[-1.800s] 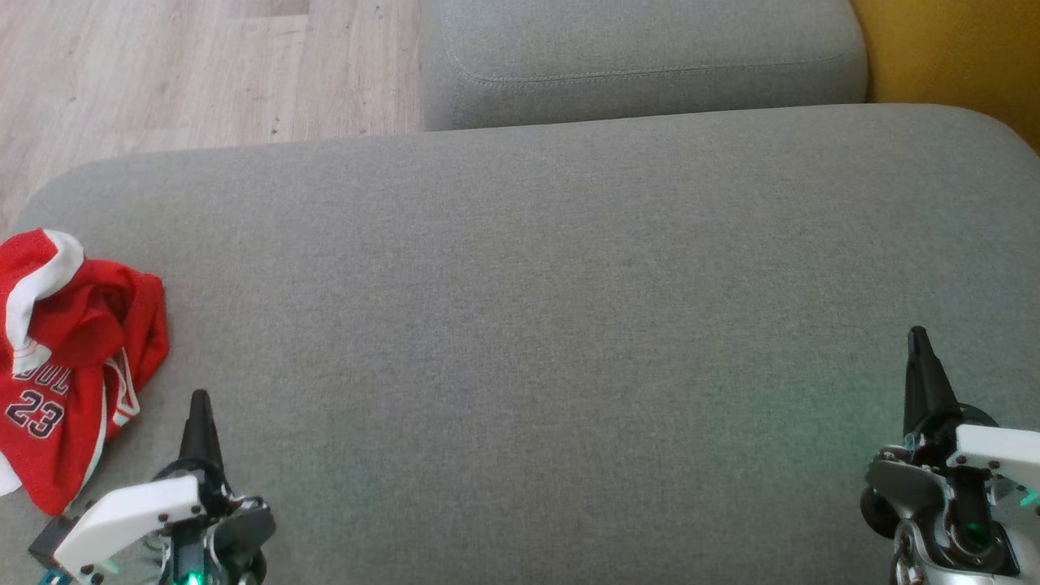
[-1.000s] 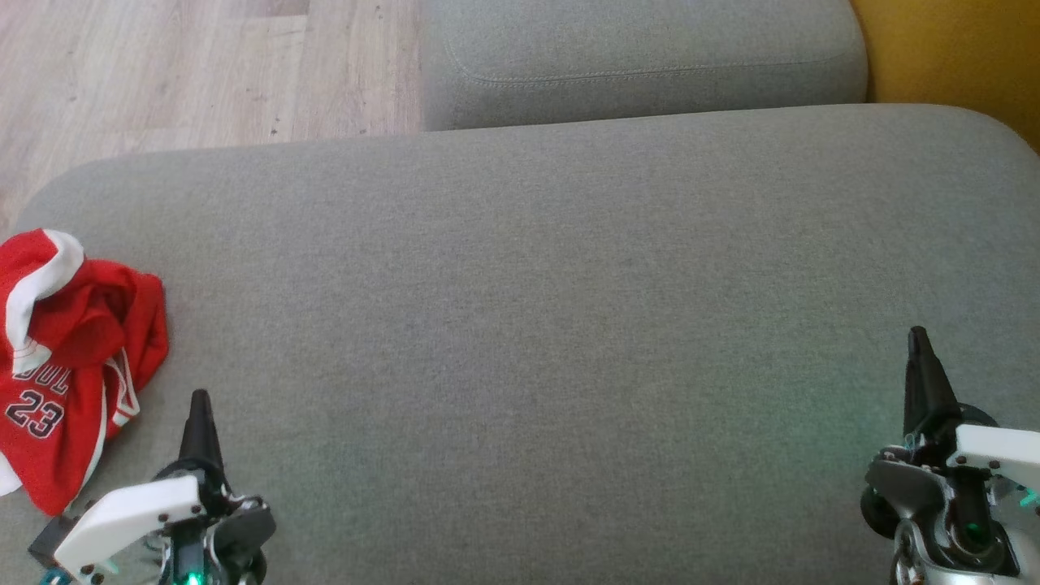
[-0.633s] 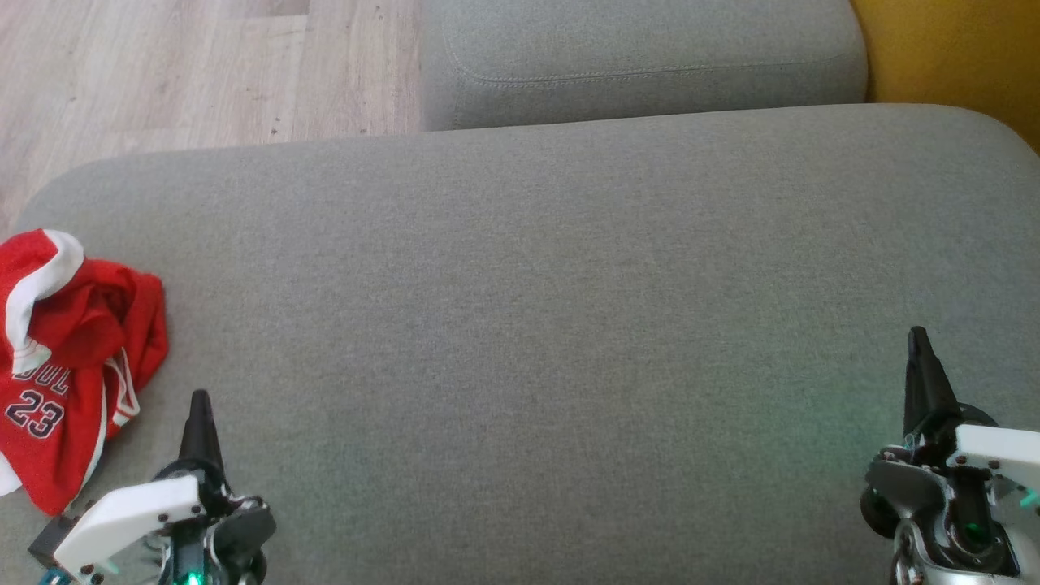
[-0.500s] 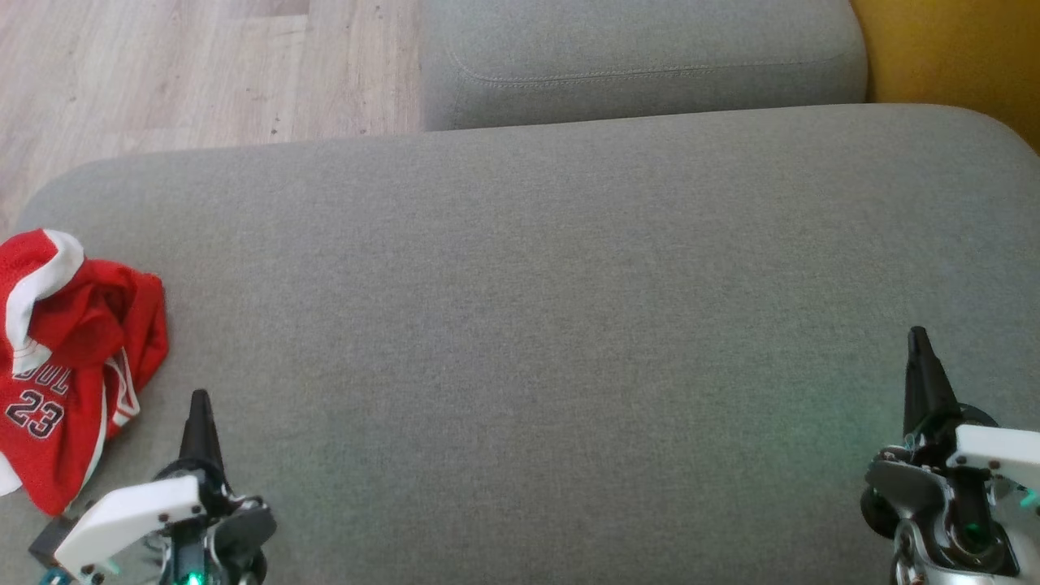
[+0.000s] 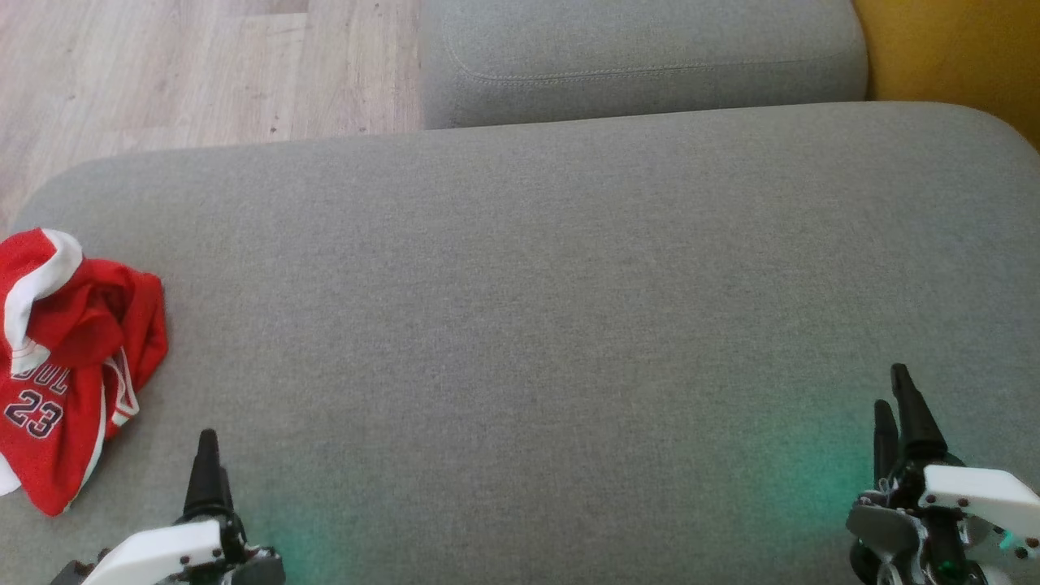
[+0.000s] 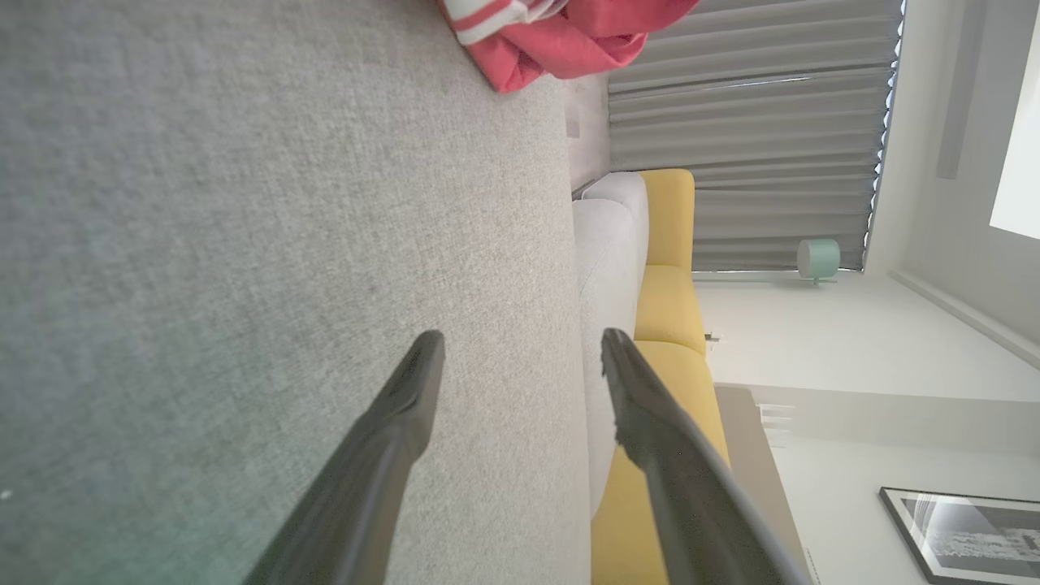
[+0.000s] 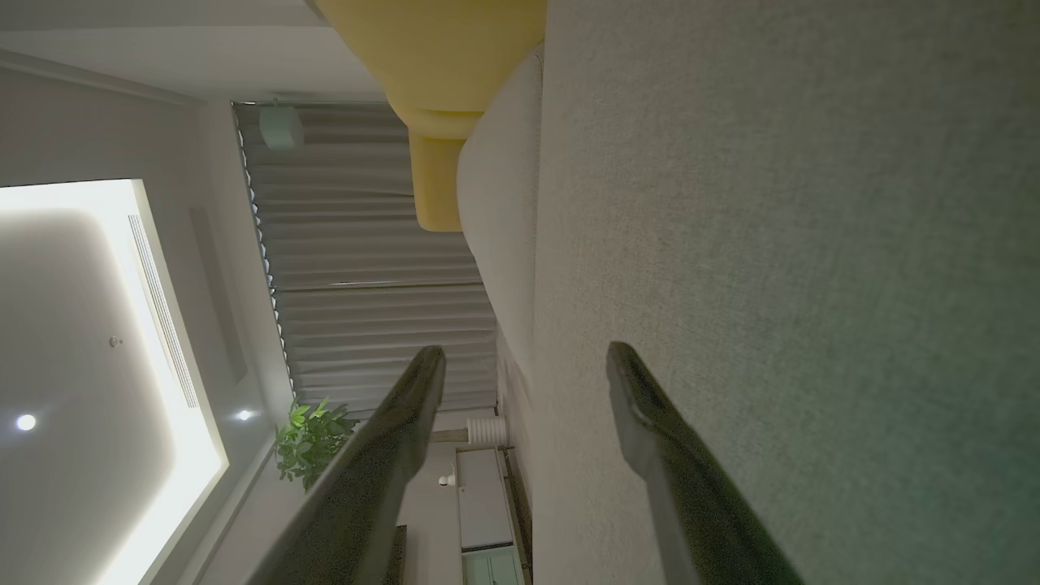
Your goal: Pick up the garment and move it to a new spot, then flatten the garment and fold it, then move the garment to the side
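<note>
The garment, a red jersey with white trim and the number 23, lies crumpled at the left edge of the wide grey cushion. My left gripper hovers low at the bottom left, just right of the garment and apart from it. In the left wrist view its fingers stand apart, open and empty, with the garment at the top edge. My right gripper sits at the bottom right, far from the garment. Its two fingers are spread open over bare cushion.
A second grey cushion butts against the far edge of the big one. Wood floor lies beyond the far left corner. A yellow sofa part rises at the far right.
Both grippers have gone from shut to open and have drawn back toward the bottom of the head view. The garment lies where it was.
</note>
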Controlling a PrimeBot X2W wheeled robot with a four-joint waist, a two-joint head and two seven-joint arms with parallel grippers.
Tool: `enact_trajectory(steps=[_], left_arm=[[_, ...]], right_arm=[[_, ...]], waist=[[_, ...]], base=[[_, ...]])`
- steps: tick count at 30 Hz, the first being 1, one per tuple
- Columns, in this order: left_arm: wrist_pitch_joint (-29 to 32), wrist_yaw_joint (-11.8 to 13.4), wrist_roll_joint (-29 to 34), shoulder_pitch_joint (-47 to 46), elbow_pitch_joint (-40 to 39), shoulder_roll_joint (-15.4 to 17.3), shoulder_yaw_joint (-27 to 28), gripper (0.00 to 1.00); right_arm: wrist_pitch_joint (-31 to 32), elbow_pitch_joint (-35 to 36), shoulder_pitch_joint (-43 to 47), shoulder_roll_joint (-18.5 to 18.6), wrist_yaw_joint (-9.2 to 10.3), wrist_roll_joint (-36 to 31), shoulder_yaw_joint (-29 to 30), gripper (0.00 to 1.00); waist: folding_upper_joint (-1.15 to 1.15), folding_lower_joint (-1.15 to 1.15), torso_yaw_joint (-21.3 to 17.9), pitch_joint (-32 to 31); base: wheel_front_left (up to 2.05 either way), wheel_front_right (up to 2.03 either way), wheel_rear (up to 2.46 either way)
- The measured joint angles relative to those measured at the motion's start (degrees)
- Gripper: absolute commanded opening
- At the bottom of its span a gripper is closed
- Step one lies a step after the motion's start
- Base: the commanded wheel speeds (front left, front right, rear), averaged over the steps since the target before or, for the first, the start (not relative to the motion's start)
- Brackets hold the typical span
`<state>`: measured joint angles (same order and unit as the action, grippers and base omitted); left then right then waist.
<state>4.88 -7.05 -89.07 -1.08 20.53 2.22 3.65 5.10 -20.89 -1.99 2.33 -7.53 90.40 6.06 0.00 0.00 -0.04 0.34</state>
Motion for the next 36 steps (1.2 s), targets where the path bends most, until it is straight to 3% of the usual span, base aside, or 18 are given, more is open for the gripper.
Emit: enact_trajectory(steps=[36], left_arm=[[-6.0, 0.0, 29.7, -4.5, 2.6, 1.1, -3.3, 1.0]], right_arm=[[-6.1, -4.6, -6.5, 0.9, 0.0, -24.3, -6.1, 1.0]], waist=[[0.0, 0.0, -0.1, 0.5]], base=[[0.0, 0.0, 0.0]])
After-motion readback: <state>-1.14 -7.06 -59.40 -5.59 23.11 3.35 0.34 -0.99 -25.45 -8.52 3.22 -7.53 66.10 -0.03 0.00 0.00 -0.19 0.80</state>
